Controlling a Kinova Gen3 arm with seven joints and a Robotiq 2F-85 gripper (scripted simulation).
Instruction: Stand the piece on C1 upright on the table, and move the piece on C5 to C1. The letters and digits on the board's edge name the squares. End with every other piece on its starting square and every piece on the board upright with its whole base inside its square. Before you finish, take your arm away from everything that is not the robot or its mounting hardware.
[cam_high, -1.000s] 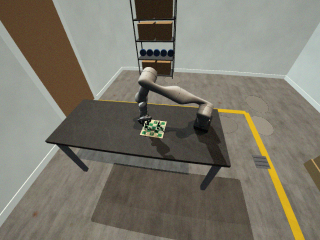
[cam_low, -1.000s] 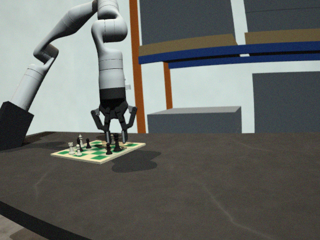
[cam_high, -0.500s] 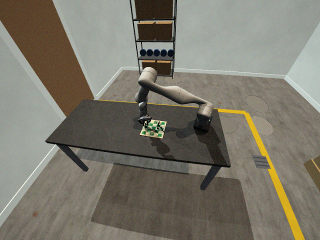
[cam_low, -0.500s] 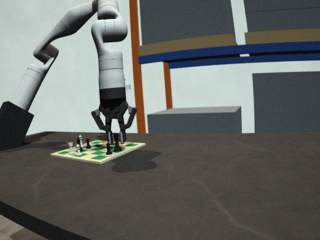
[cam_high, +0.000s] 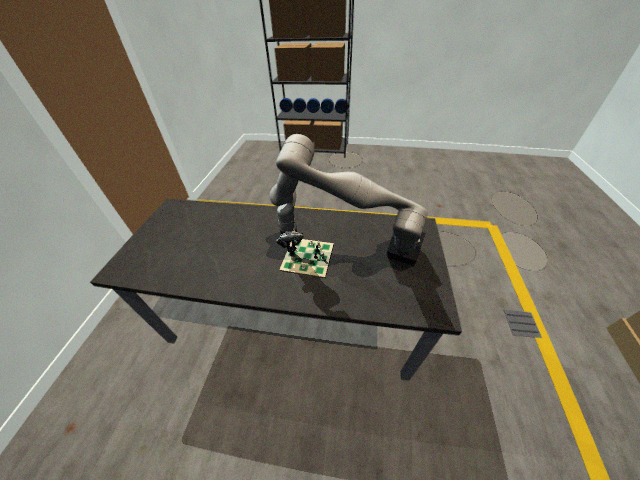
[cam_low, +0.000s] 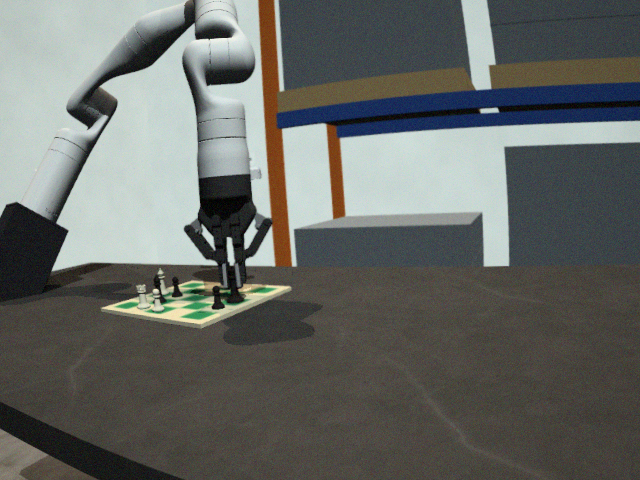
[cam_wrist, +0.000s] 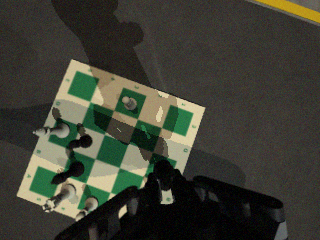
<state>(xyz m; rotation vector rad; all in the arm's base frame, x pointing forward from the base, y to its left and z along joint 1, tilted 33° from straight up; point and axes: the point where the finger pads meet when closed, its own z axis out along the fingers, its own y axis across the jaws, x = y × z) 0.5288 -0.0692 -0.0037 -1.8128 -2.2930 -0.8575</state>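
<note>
My gripper (cam_high: 291, 249) (cam_low: 231, 283) (cam_wrist: 163, 173) points straight down with its fingers drawn close together. It is shut on a tall black piece (cam_low: 235, 297) (cam_wrist: 162, 169), whose base is near the board; whether it touches is unclear. This piece is at one end of the C row of the chessboard (cam_high: 284, 267) (cam_low: 180, 321) (cam_wrist: 188, 142). At the other end of the C row a tall white piece (cam_low: 161, 281) (cam_wrist: 61, 130) stands upright. The gripper hides part of the black piece and the near corner of the board in the wrist view.
A black pawn (cam_low: 218, 299) stands close beside the gripped piece. A white pawn (cam_wrist: 129, 102) stands near the far edge. A white rook (cam_low: 142, 297) (cam_wrist: 66, 191), another white pawn (cam_low: 157, 301) and two black pieces (cam_wrist: 75, 168) (cam_wrist: 86, 141) stand toward the robot-base side. The dark table (cam_high: 206, 248) surrounds the board.
</note>
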